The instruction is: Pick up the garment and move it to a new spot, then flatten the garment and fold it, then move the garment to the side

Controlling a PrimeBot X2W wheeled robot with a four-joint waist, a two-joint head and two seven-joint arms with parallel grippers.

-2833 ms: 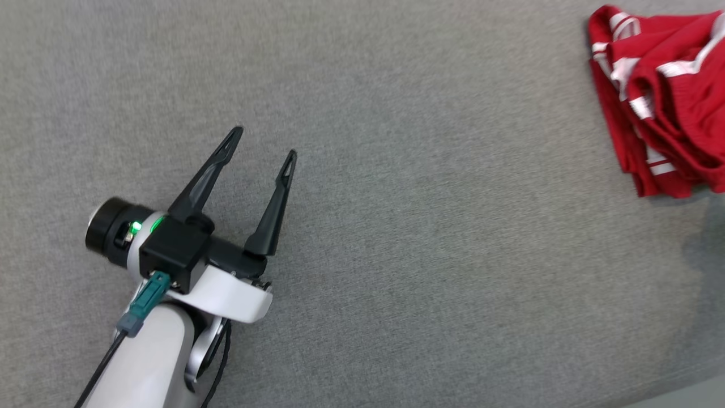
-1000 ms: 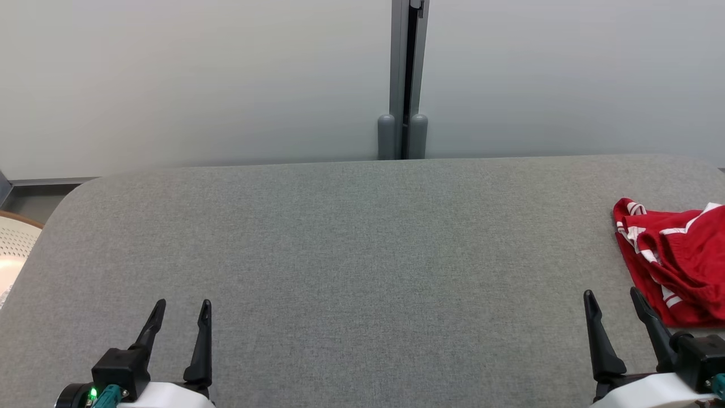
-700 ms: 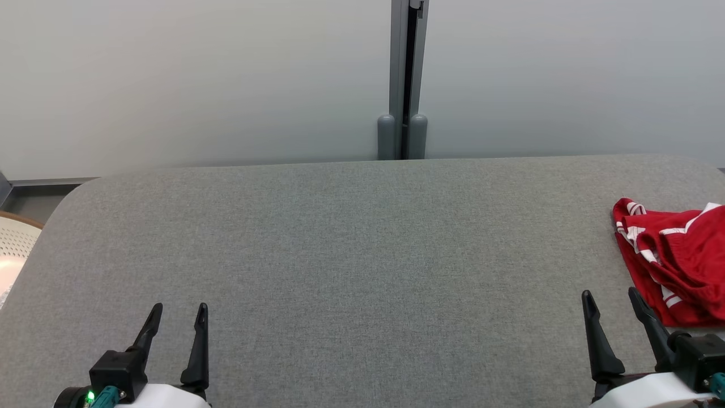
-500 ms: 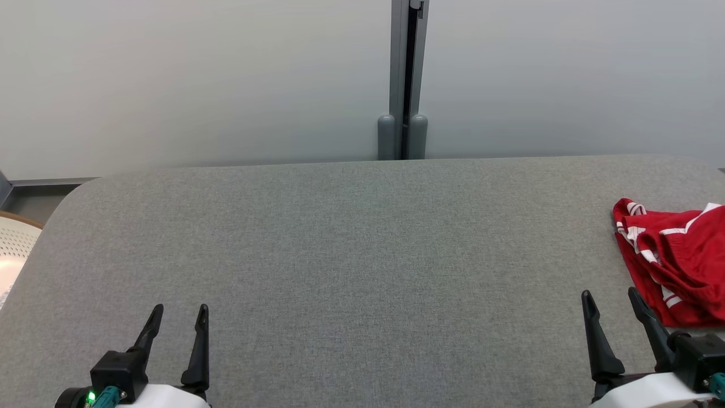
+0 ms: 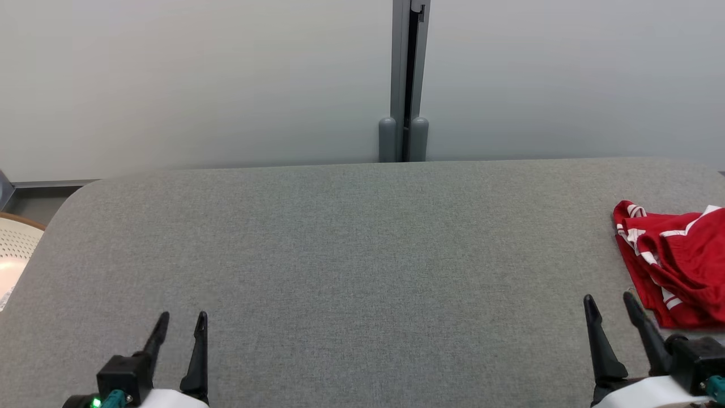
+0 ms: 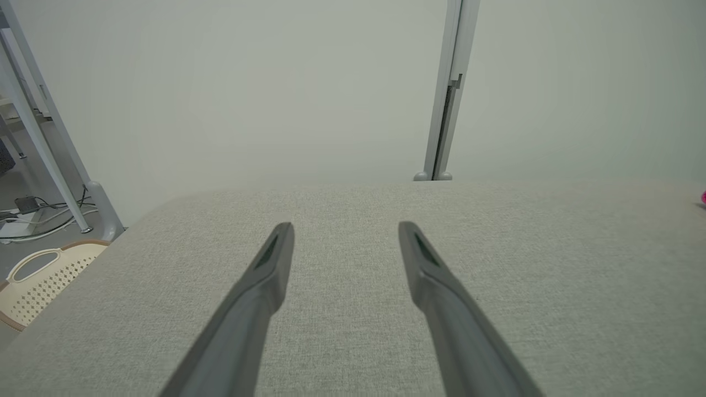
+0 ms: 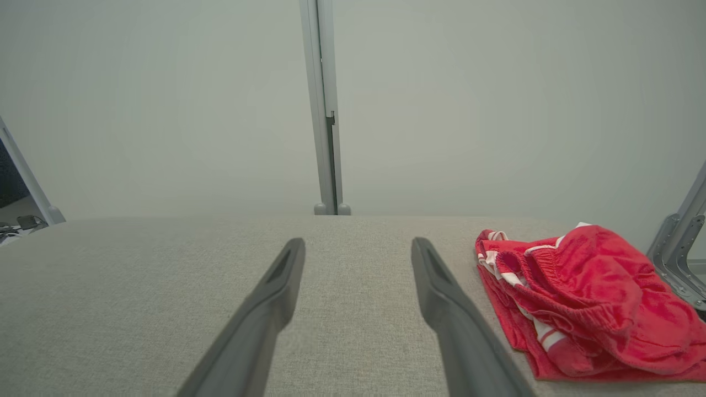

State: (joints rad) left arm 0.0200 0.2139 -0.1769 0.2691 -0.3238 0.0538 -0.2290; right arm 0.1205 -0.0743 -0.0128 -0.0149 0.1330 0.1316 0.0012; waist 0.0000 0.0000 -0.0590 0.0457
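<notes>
The garment (image 5: 677,260) is red with white stripes and lies in a crumpled heap at the table's right edge; in the right wrist view the garment (image 7: 579,298) sits right of my fingers. My right gripper (image 5: 609,300) stands open near the front edge, just left of the heap and apart from it, with nothing between its fingers (image 7: 270,298). Far to the left, my left gripper (image 5: 182,320) is open and holds nothing; in its wrist view the left gripper (image 6: 346,229) hovers over bare cloth.
The grey fabric-covered table (image 5: 351,243) spreads wide between the two grippers. A pale wall with a grey post (image 5: 403,79) stands behind it. A cream perforated basket (image 5: 14,249) sits off the table's left edge.
Both grippers have slid slightly toward the front edge and their fingers have narrowed a little. The garment has not moved. Earlier the head camera looked down closer.
</notes>
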